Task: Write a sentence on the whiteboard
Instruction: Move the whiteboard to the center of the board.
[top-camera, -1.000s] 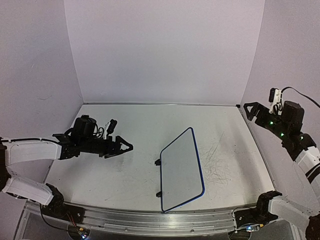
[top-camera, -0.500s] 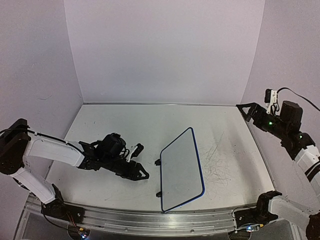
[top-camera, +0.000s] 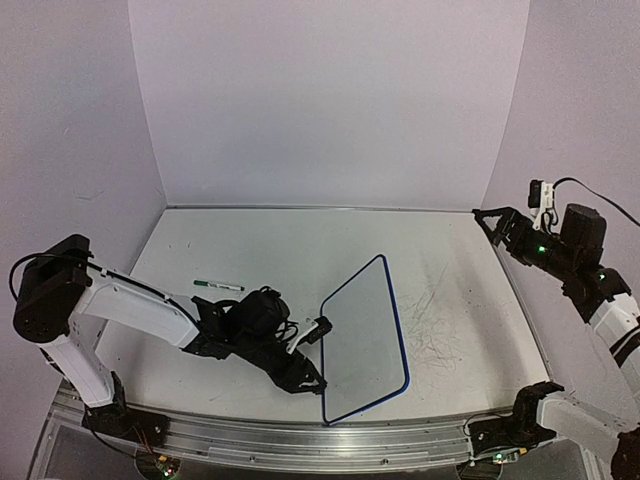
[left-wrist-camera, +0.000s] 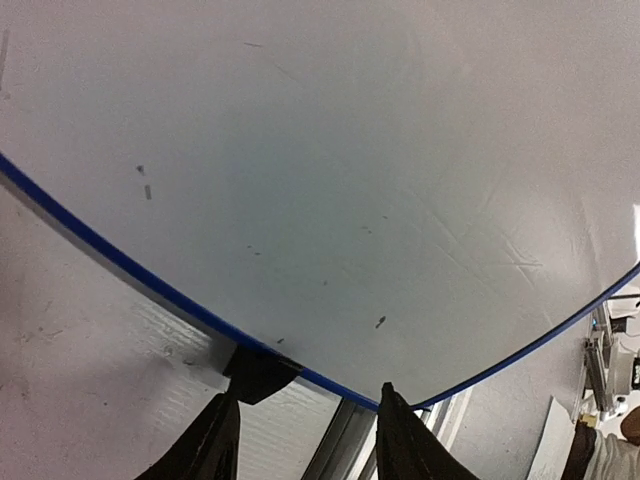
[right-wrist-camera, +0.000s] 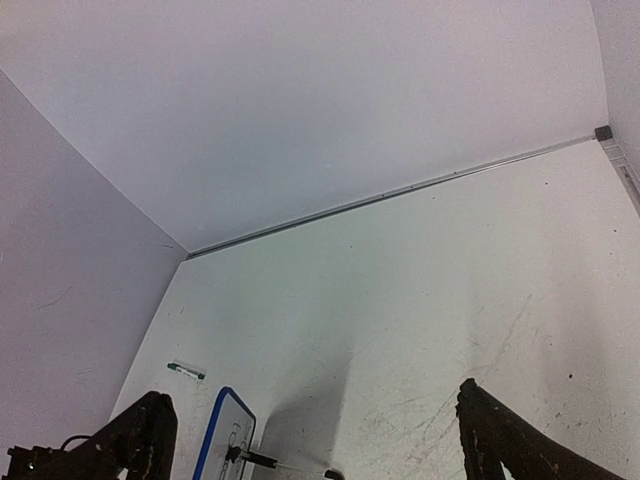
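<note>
Just beyond the parted, empty fingertips of the left pincer (left-wrist-camera: 305, 402), the whiteboard (left-wrist-camera: 330, 180) is seen, its black clip foot (left-wrist-camera: 262, 368) nearest.

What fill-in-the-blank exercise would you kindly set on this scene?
The whiteboard has a thin ____ frame.
The left gripper has its jaws ____ near the whiteboard's clip foot.
The marker lies on the ____, in neither gripper.
Missing words: blue; open; table.

From above, the left gripper (top-camera: 308, 381) seemingly hides the whiteboard's (top-camera: 365, 340) foot (left-wrist-camera: 258, 372).
</note>
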